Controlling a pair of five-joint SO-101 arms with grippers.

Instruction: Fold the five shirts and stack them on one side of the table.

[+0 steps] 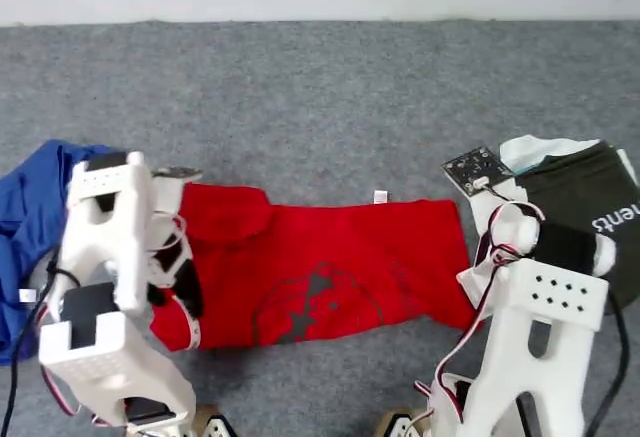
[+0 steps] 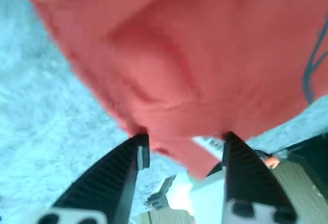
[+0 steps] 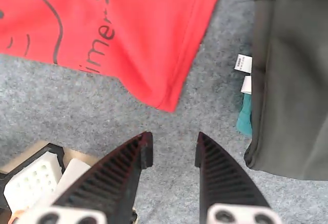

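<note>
Red shirt lies long-ways, 9 to 3, on the bench. Left jaws part open at its bunched 9 o'clock end; right jaws open, empty, by its 3 o'clock corner.

Centre of table: spread shirt, between my arms.
Left end: bunched shirt, just beyond my left claw at the spread shirt's edge.
Right end: folded stack; my right claw between it and the spread shirt.

Left arm, right arm white; jaws black, ribbed.
</note>
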